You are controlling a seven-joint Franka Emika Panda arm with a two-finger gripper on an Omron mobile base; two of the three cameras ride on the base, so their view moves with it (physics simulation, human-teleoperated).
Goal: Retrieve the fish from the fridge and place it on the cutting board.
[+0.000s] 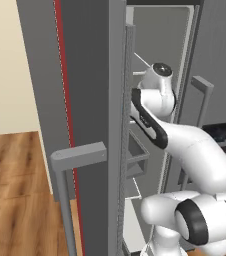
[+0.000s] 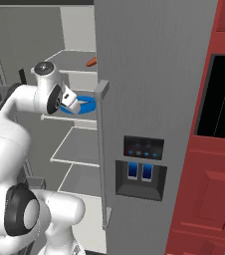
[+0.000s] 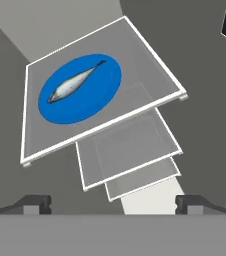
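Spread wide, the tool (image 3: 113,202) hangs above the shelves, aimed for a reach. Upper left, the fish (image 3: 75,81) lies on a blue plate (image 3: 105,95), untouched, in the open fridge (image 2: 149,74).

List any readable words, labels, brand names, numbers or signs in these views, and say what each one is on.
None can be read.
Fridge dispenser panel: small blue-lit marks, too small and blurred to read.
Blue plate and fish: no lettering.
Shelves, door handle and red cabinets: plain, no text or signs.
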